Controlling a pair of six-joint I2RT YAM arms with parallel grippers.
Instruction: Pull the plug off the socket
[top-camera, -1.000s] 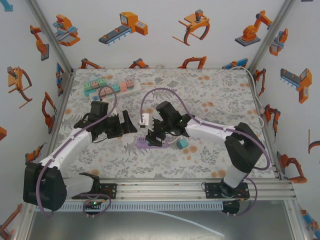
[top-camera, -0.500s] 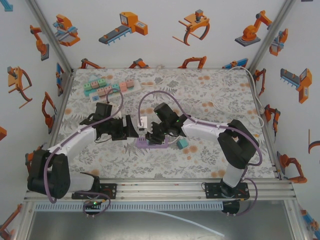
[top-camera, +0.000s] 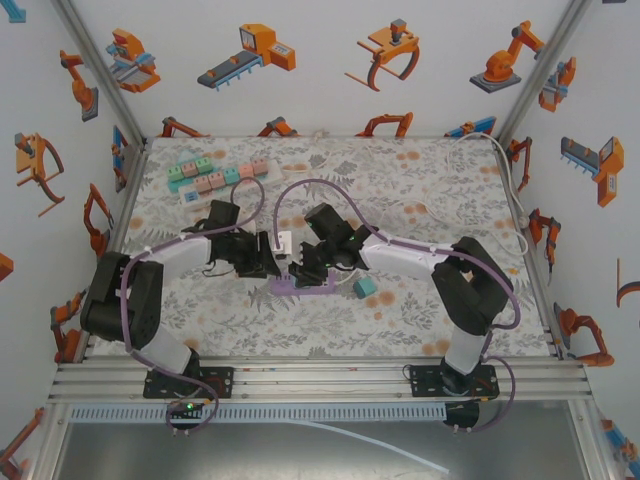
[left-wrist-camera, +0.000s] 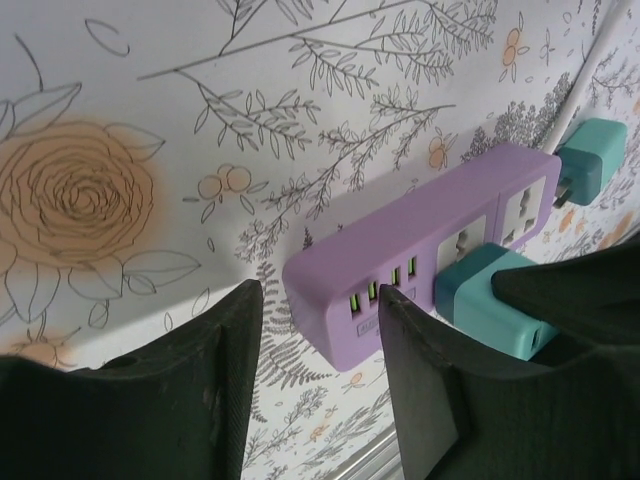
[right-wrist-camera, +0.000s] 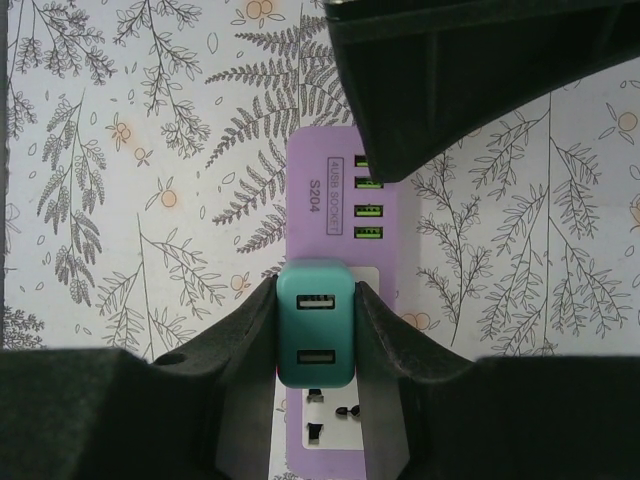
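The purple power strip (top-camera: 300, 289) lies mid-table, and its USB end (left-wrist-camera: 345, 305) faces my left wrist camera. A teal plug (right-wrist-camera: 316, 325) sits in the strip's socket. My right gripper (right-wrist-camera: 316, 335) is shut on this plug, one finger pressed against each side; from above it (top-camera: 312, 262) stands over the strip. My left gripper (left-wrist-camera: 320, 390) is open, its fingers (left-wrist-camera: 215, 385) flanking the strip's USB end without closing on it. In the top view the left gripper (top-camera: 270, 258) is just left of the strip.
A second teal plug (top-camera: 365, 287) lies loose right of the strip (left-wrist-camera: 590, 165). A white block (top-camera: 286, 243) on a purple cable is my right wrist camera. Pastel blocks (top-camera: 215, 176) line the back left, and a white cable (top-camera: 470, 175) runs along the back right.
My left arm has swung rightwards and brought its open gripper up to the strip's end. The right gripper stays around the teal plug.
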